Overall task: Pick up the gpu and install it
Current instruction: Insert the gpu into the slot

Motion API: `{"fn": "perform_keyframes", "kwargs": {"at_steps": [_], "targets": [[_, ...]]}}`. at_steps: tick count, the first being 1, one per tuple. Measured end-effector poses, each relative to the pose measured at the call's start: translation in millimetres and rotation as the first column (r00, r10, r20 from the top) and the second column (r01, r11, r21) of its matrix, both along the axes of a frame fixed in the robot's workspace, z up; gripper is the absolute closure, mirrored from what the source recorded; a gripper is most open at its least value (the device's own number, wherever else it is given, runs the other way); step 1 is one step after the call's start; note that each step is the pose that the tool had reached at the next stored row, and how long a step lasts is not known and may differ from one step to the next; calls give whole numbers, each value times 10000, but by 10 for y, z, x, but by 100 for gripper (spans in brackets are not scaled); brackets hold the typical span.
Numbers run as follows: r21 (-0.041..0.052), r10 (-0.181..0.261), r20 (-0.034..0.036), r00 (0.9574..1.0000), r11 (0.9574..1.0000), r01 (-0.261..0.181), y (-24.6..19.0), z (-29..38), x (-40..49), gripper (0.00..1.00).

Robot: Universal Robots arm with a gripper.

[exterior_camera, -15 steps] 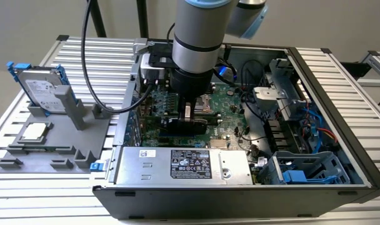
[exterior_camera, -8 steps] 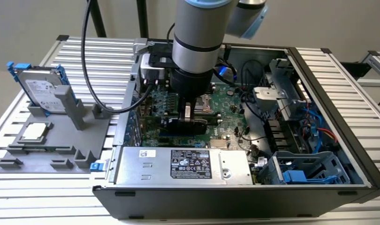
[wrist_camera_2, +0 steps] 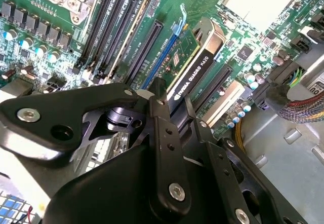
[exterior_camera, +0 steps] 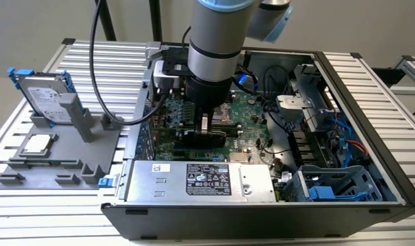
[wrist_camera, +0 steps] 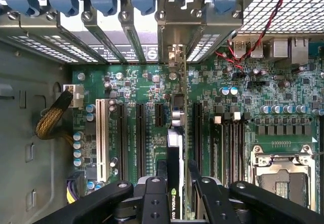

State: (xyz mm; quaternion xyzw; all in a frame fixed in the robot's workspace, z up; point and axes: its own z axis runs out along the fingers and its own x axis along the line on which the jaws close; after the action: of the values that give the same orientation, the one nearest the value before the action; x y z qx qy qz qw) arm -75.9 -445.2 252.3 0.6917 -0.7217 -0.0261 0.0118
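A: Black gripper point(wrist_camera_2: 169, 120) linkage sits closest to the lens in both wrist views, its fingers pinched narrow on the gpu point(wrist_camera_2: 195, 77), which stands on edge between them over the motherboard point(wrist_camera_2: 45, 26).

B: Where does the card sit in the wider shot?

A: Centre of the exterior view, below the grey arm point(exterior_camera: 218, 46), inside the open computer case point(exterior_camera: 371, 128). It hangs just above the green board, roughly over the expansion slots point(wrist_camera: 139, 133). Whether its edge already touches a slot I can't quite tell; the fingers hide the lower part.

B: What could go wrong from here?

A: My guess is misalignment. If the card edge meets the slot wall rather than the opening, pressing down would bend the board or make the card slip in the fingers. Its bracket end also has to meet the rear slot opening point(wrist_camera: 174, 57) near the top of the first wrist view; catching there would tilt it.

B: Counts?

A: One gpu, one gripper. On the table point(exterior_camera: 399, 77) at the left of the exterior view stands one grey fixture tray point(exterior_camera: 57, 154) holding one hard drive point(exterior_camera: 43, 97) upright and one CPU chip point(exterior_camera: 38, 145) lying flat. One silver power supply point(exterior_camera: 201, 182) sits at the lower centre of the case.
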Motion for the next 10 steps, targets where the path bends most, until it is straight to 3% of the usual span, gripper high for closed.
{"fn": "perform_keyframes", "kwargs": {"at_steps": [10], "targets": [[10, 1, 7, 10000, 10000, -1, 1, -27, 1, 100]]}}
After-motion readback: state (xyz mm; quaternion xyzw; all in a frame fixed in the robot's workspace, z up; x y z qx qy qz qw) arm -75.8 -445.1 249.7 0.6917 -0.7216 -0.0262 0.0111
